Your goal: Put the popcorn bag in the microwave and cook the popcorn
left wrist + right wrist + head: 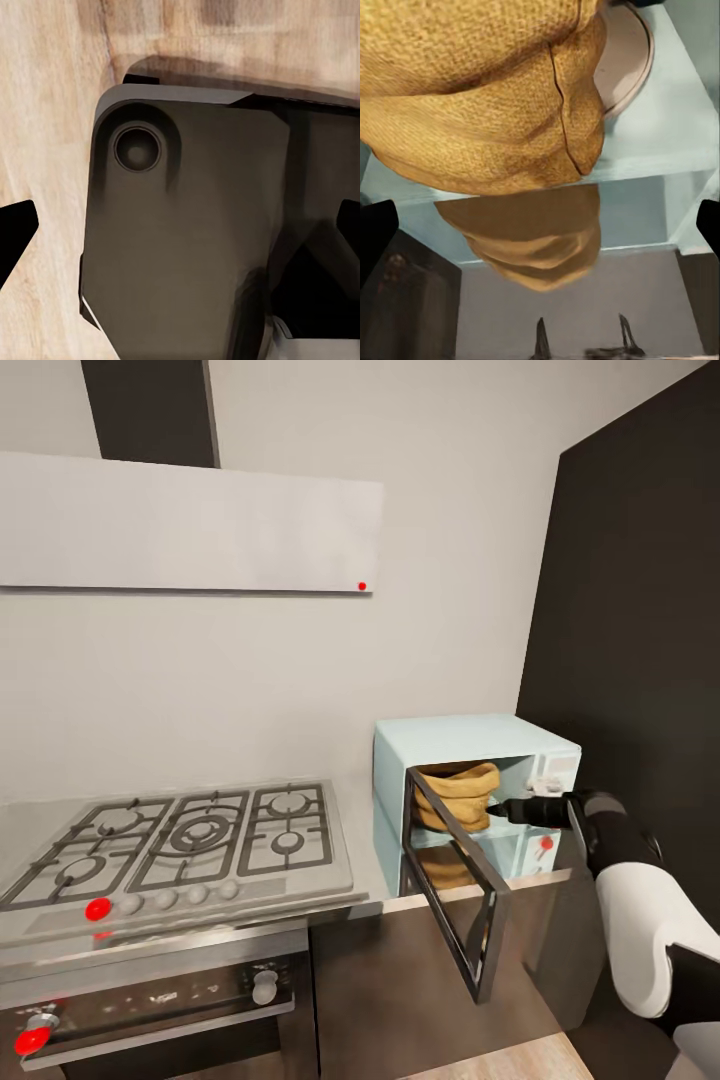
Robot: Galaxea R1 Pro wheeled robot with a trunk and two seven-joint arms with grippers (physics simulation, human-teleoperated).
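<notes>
The popcorn bag [458, 796] is sitting inside the microwave [470, 740], just behind its front edge. The door [460, 885] is hanging wide open, jutting past the worktop [370, 860] lip. The right gripper [500, 812] is reaching at the opening beside the bag, jaws standing apart. The left gripper's jaws are standing apart above the wooden floor [45, 112].

The bag [458, 792] looks like coarse woven burlap, matt and wrinkled. The microwave [455, 745] is smooth pale-blue, its door [460, 880] glass in a dark frame. The countertop [350, 905] and hob [185, 840] are brushed metal, and the floor [45, 112] is matt wood.
</notes>
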